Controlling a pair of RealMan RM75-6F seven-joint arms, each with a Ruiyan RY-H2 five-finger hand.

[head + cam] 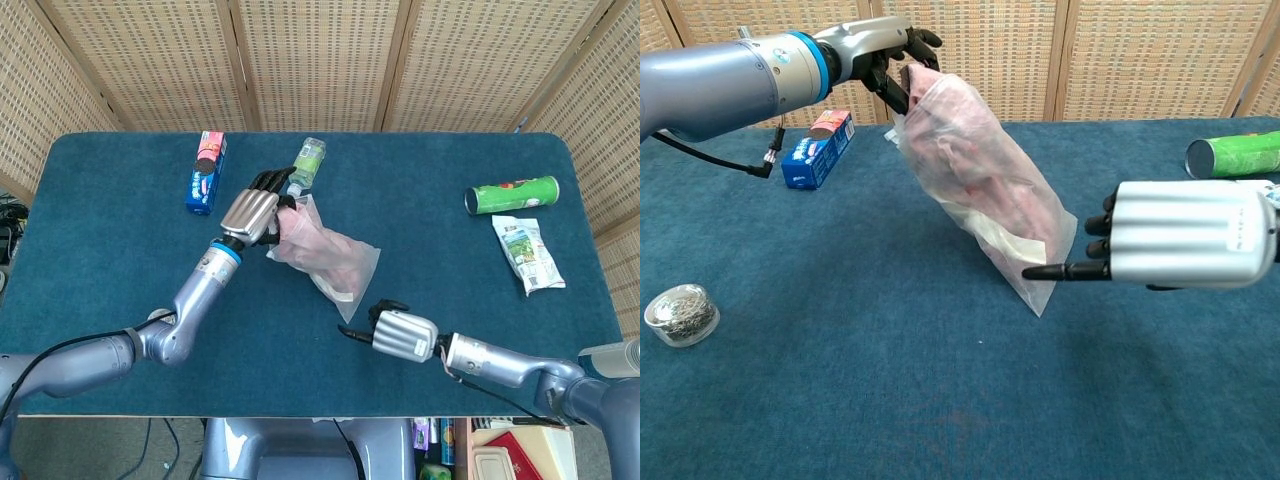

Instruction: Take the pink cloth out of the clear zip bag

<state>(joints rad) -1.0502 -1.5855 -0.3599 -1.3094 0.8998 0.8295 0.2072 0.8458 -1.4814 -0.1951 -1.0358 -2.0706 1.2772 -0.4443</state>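
The clear zip bag (pixel 330 260) (pixel 985 200) hangs tilted, its lower corner touching the blue table. Inside it the crumpled pink cloth (pixel 960 150) fills the upper part. My left hand (pixel 255 208) (pixel 885 50) grips the cloth sticking out of the bag's top end and holds it up above the table. My right hand (pixel 395 330) (pixel 1185 235) is low near the table's front edge, just right of the bag's lower corner. It holds nothing; its fingers are curled in except one stretched out toward the bag without touching it.
A blue cookie box (pixel 205 172) (pixel 818 150) and a water bottle (pixel 307 165) lie behind the bag. A green can (pixel 512 195) and a snack pouch (pixel 528 255) lie at the right. A small round shiny container (pixel 680 315) sits front left.
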